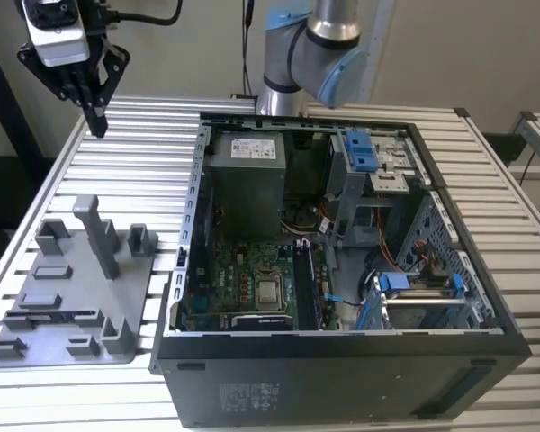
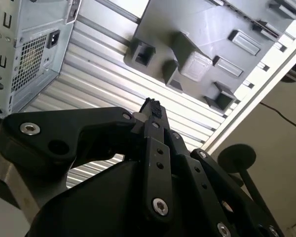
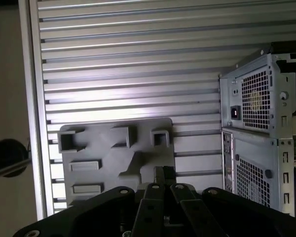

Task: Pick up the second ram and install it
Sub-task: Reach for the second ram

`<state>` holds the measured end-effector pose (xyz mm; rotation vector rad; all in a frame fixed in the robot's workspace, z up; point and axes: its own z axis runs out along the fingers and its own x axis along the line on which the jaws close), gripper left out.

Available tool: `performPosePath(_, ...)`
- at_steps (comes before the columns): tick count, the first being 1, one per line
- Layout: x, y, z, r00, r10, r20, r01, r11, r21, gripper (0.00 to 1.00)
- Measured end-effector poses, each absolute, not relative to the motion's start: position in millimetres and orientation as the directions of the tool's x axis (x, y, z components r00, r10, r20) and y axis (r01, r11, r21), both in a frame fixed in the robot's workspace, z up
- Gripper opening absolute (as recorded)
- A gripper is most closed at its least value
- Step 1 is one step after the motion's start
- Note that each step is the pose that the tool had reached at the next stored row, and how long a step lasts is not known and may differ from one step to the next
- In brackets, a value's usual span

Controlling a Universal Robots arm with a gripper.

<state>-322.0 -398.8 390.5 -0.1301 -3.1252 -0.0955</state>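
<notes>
**Clenched and empty, high above the table's far side**

Logged the gripper (image 1: 96,115) high over the slatted table (image 1: 153,144), toward the exterior view's left. Sits beyond the far edge of the gray holder plate (image 1: 139,279) and well apart from it. Found it clenched: fingertips (image 2: 153,106) pressed together in the second wrist view, with nothing gripped between them. Same closed look in the first wrist view (image 3: 163,173).

Placed the second ram (image 1: 58,315) only tentatively, as a long, thin dark strip lying flat along the near part of the plate in the exterior view. Well apart from the gripper. Cannot tell more from here.

Saw the open computer case (image 1: 342,387) just beside the plate, on the exterior view's right of it. Motherboard (image 1: 238,270) and square silver-topped processor chip (image 1: 270,291) exposed inside. Made out dark upright strips in the slots beside the chip; cannot tell how many.

Caught the plate (image 2: 207,19) (image 3: 108,158) and the case's perforated rear panel (image 2: 27,59) (image 3: 256,98) in both wrist views, below the fingers. Traced the arm (image 1: 315,40) rising behind the case.
</notes>
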Motion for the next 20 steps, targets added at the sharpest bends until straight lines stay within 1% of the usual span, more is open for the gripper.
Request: performPosePath(20,-393,-399,390,-0.996,0.086,0.016,0.087,0.994,0.063,0.11)
